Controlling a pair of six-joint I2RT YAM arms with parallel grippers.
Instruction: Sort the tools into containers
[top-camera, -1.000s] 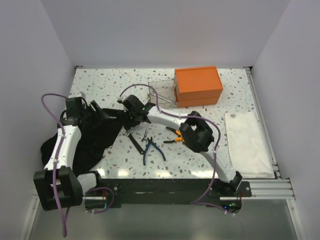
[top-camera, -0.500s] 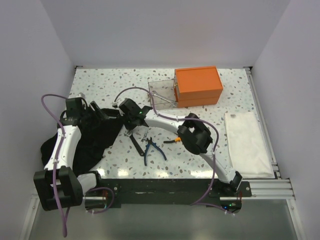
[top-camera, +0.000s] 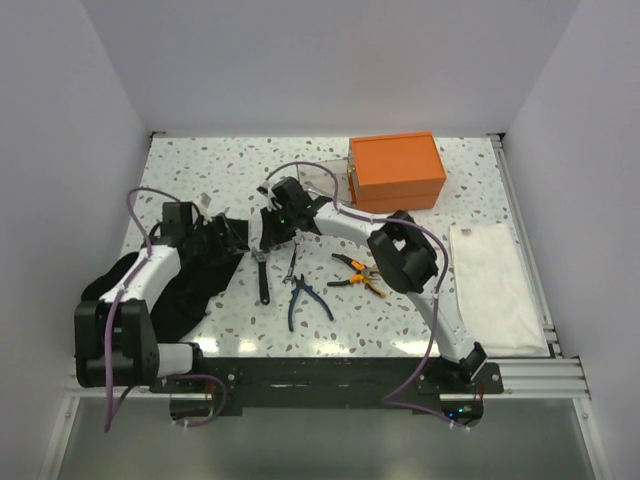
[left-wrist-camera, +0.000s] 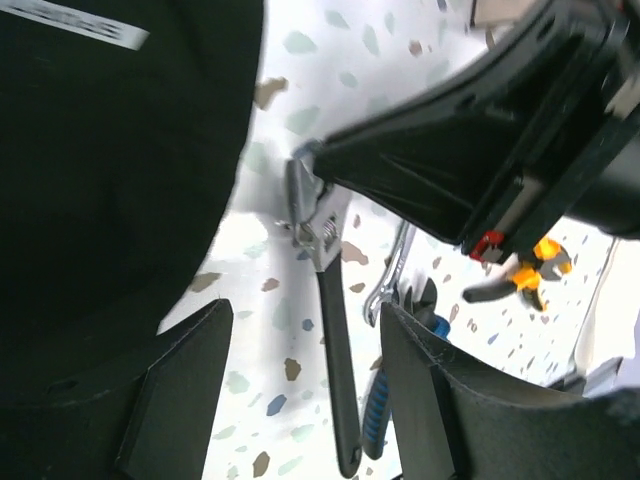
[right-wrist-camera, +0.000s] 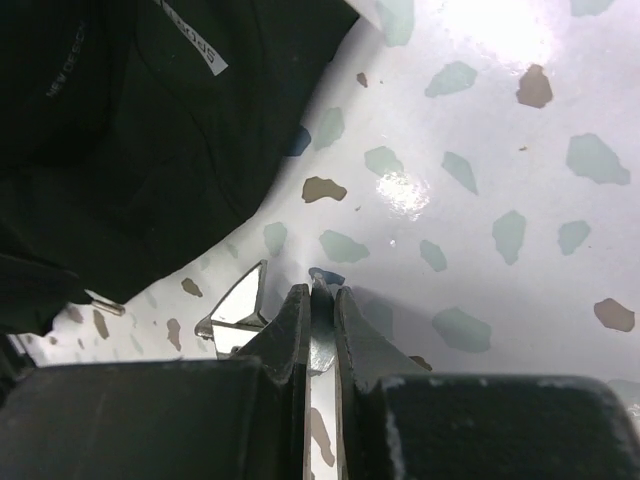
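Note:
My right gripper is shut on the silver head of the black-handled adjustable wrench. The wrench's handle trails toward the near edge of the table. My left gripper is open and empty, just left of the wrench at the edge of the floppy black bag. A silver spanner, blue-handled pliers and orange-and-black pliers lie on the table right of the wrench.
The orange lidded box stands at the back right, with the small clear box against its left side. A flat white sheet lies at the right edge. The right arm's elbow hangs above the orange pliers.
My right gripper has shifted right and toward the back, and the wrench has turned with it, its handle now pointing nearer. My left gripper has moved right, toward the wrench. The orange pliers are now uncovered.

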